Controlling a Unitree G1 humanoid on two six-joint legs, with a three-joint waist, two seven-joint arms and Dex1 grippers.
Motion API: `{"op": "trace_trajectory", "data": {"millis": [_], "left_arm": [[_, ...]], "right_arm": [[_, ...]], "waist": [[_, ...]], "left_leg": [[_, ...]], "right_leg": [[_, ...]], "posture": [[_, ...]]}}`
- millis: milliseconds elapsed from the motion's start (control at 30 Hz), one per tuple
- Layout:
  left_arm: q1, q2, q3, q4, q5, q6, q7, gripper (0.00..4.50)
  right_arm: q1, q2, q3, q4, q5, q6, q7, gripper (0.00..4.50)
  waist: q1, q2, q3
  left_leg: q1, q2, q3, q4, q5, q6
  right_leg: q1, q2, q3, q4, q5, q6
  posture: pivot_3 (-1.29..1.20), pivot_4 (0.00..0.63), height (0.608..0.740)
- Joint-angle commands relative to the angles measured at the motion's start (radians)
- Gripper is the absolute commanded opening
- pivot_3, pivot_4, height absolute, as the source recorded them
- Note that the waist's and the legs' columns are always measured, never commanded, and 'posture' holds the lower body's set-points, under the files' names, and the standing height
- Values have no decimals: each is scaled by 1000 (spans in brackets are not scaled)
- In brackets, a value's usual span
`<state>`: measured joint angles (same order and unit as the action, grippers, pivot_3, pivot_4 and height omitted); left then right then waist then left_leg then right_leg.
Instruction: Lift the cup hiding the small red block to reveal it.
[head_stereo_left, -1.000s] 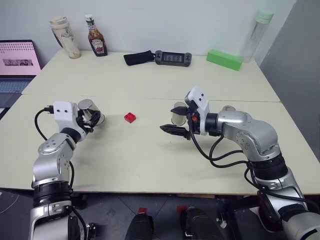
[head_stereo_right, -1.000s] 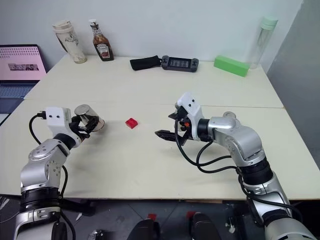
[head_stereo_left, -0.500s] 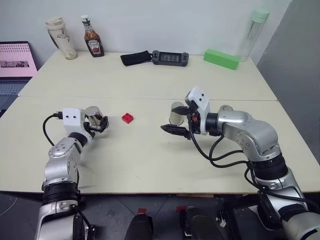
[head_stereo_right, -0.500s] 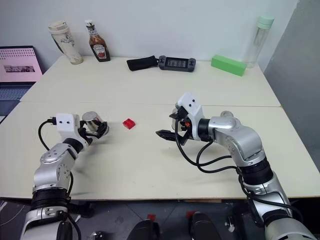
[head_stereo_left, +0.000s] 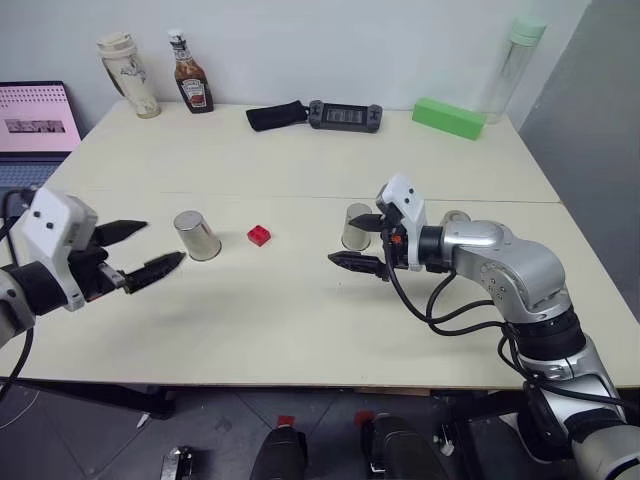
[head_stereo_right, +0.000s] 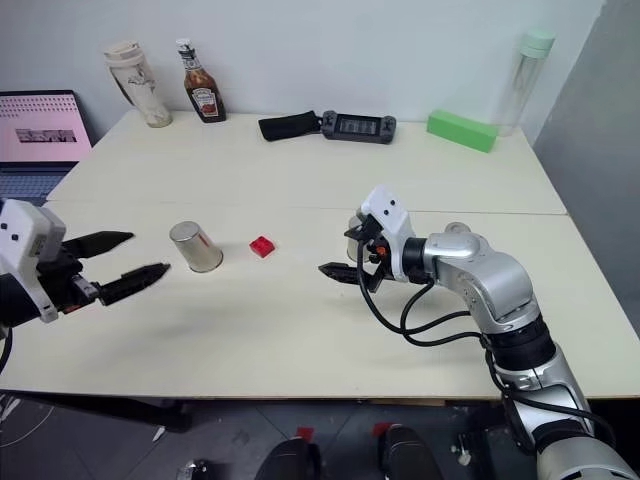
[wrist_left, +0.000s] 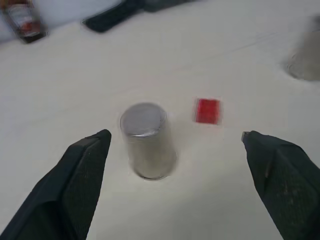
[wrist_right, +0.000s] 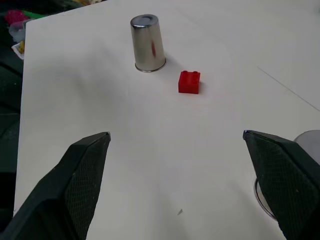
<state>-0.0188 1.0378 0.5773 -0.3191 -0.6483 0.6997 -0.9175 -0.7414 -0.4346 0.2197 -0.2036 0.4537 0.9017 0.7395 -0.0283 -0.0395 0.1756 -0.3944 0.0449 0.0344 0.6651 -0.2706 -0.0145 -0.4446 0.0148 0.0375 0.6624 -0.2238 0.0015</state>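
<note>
Where the head views look down on the pale tabletop (head_stereo_left: 300, 310), the cup (head_stereo_left: 196, 235) stands mouth-down at left of centre, upright, touched by nothing. The small red block (head_stereo_left: 259, 235) lies uncovered just to its right, apart from it. Left tool (head_stereo_left: 140, 251): jaws spread wide, empty, hanging to the near left of the cup, clear of it. Right tool (head_stereo_left: 362, 241): jaws open, holding nothing, right of centre; a second silver cup (head_stereo_left: 355, 226) stands just behind its fingers and a third (head_stereo_left: 456, 217) shows past the right forearm. Far edge, left to right: laptop (head_stereo_left: 35, 125), beige tumbler (head_stereo_left: 128, 74), ketchup bottle (head_stereo_left: 190, 72), black pouch (head_stereo_left: 277, 115), black handheld controller (head_stereo_left: 345, 114), long green box (head_stereo_left: 449, 117), clear bottle with green cap (head_stereo_left: 509, 67).

Left wrist view: the two black fingers (wrist_left: 75, 185) stand far apart with nothing between them. The cup (wrist_left: 146, 140) sits on the tabletop past the fingers, base up. The small red block (wrist_left: 207, 110) lies beside it, not touching. The ketchup bottle (wrist_left: 21, 20) and the black pouch (wrist_left: 112, 17) show at the far edge.

Right wrist view: the black fingers (wrist_right: 72, 180) are parted wide, empty. The cup (wrist_right: 147, 43) stands inverted well beyond them, the small red block (wrist_right: 189, 82) just beside it, studs up. The rim of another silver cup (wrist_right: 307, 145) shows by one finger.
</note>
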Motion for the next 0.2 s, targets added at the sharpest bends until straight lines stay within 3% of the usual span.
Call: {"op": "trace_trajectory", "data": {"millis": [33,200], "left_arm": [[-30,32,-19,18,-3,-13,-46,4460],[-58,19,-56,63,26,-43,-45,4460]], "right_arm": [[-16,-25,-30,-6,-3,-24,17,4500],[-16,-29,-31,-6,-3,-28,13,4500]], "waist": [[-1,0,0],[-4,0,0]], "left_leg": [[0,0,0,0,0,0],[1,2,0,-1,0,0]], "right_leg": [[0,0,0,0,0,0],[-1,2,0,0,0,0]], "posture": [[0,150,740],[0,150,740]]}}
